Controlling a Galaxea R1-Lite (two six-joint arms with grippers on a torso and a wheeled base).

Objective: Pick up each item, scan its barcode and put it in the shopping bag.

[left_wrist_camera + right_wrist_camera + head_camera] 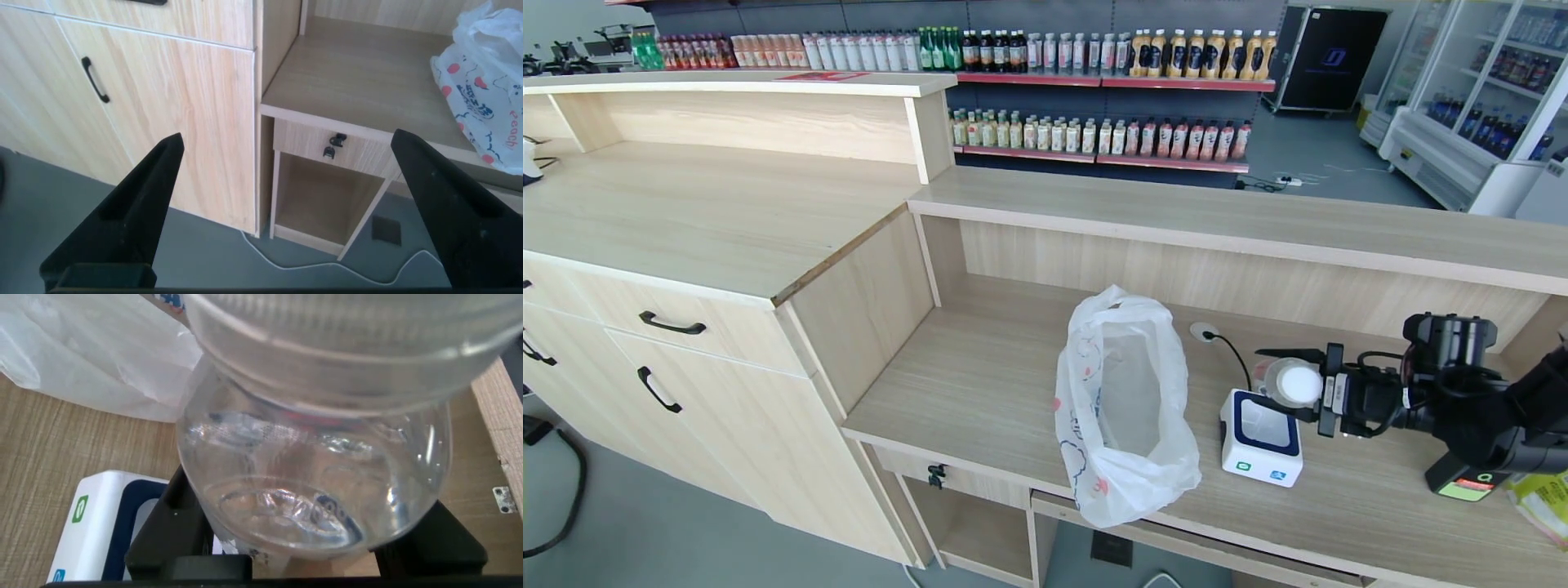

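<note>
My right gripper (pixel 1282 381) is shut on a clear plastic bottle (pixel 1298 384) with a white cap, held roughly upright just above the white and blue barcode scanner (pixel 1260 437). In the right wrist view the bottle (pixel 310 482) sits between the black fingers (pixel 172 539), with the scanner (pixel 98 523) underneath and the bag (pixel 90 359) beyond. The white printed shopping bag (pixel 1123 400) stands open on the counter left of the scanner. My left gripper (pixel 286 212) hangs open and holds nothing, high in front of the counter, above the floor. The bag (pixel 482 73) lies off to one side of it.
A raised wooden ledge (pixel 1241 220) runs behind the counter, and a taller cabinet (pixel 711 220) with drawers stands on the left. A cable (pixel 1233 351) runs from a counter socket to the scanner. A yellow-green packet (pixel 1543 498) lies at the right edge.
</note>
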